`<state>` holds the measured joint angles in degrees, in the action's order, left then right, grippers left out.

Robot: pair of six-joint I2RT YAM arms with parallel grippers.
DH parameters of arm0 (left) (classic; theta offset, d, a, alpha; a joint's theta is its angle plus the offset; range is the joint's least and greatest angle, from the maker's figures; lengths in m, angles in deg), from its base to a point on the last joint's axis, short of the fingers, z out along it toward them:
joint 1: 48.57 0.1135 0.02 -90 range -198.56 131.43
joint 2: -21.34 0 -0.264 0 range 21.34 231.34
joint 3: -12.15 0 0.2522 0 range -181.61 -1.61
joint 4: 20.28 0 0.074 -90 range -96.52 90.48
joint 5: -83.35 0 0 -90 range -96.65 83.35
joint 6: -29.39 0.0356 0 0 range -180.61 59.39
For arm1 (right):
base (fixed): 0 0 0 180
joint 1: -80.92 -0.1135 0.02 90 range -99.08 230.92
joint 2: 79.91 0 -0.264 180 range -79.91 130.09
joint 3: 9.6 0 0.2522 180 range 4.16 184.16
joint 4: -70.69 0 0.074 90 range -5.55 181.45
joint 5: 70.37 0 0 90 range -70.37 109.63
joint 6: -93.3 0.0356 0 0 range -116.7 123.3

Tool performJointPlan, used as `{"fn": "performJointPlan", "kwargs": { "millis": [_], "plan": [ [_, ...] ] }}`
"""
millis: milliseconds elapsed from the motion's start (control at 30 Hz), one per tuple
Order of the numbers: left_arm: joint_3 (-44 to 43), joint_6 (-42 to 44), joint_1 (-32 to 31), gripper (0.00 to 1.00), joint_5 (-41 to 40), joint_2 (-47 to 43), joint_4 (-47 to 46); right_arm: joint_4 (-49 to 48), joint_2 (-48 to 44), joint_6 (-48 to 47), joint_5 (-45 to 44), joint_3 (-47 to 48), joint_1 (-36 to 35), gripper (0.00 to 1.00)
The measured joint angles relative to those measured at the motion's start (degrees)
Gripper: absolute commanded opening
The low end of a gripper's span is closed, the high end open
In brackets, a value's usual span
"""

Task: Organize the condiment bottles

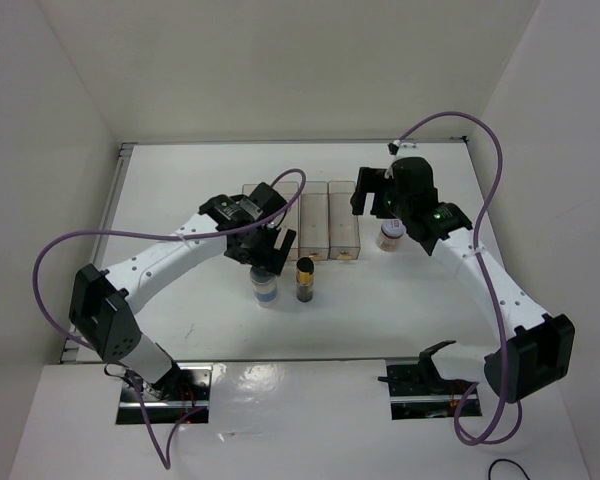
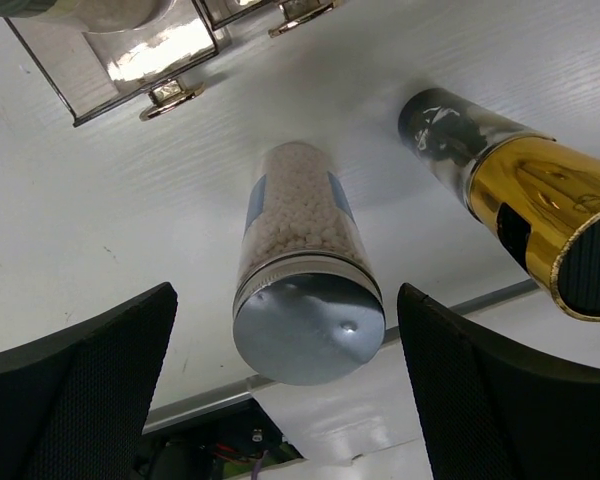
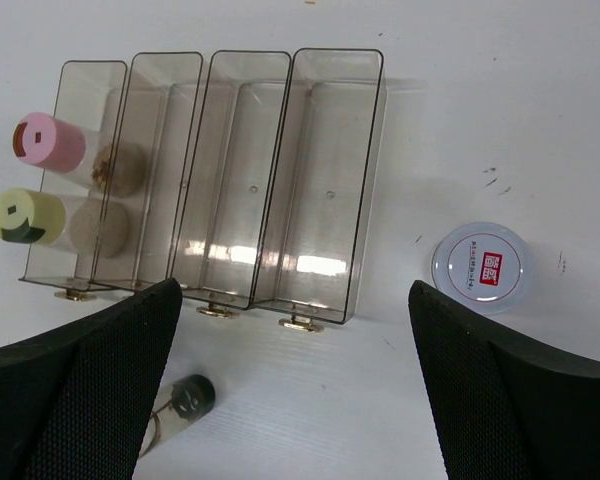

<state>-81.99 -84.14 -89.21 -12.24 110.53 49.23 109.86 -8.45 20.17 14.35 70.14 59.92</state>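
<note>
The left gripper point(image 2: 285, 300) is wide open over a small clear jar of white beads with a grey cap point(image 2: 300, 230). The jar looks light and slippery. Grab its middle.

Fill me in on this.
Condiment jars are being sorted into clear bins. The pink jar and green jar are already binned at one end of the row. The left gripper is open, straddling the grey-capped jar without gripping it; the gold jar stands beside it. The right gripper hangs open beside the bins, near the white-capped jar.
</note>
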Motion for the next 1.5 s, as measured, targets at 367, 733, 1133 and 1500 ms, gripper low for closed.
{"fn": "performJointPlan", "kwargs": {
  "millis": [367, 733, 1133, 1500],
  "plan": [
    [0.72, -2.21, -1.66, 0.86, -1.92, 1.79, 0.0, 0.44, -1.88, 0.0, -0.85, -0.66, 0.0, 0.98],
    [1.31, -2.89, -2.43, 0.59, -2.38, 2.23, 0.04, 1.03, -2.25, 0.26, -2.08, -1.88, 0.0, 0.98],
    [-4.13, -3.69, -2.43, 0.52, -3.67, 1.79, 3.67, 2.27, -2.23, 2.29, -4.42, -2.34, 1.77, 0.98],
    [-22.34, -3.06, -1.6, 0.52, -5.42, 0.42, 9.62, 2.75, -2.16, 3.21, -4.33, -3.41, 3.17, 0.98]
  ]
}}
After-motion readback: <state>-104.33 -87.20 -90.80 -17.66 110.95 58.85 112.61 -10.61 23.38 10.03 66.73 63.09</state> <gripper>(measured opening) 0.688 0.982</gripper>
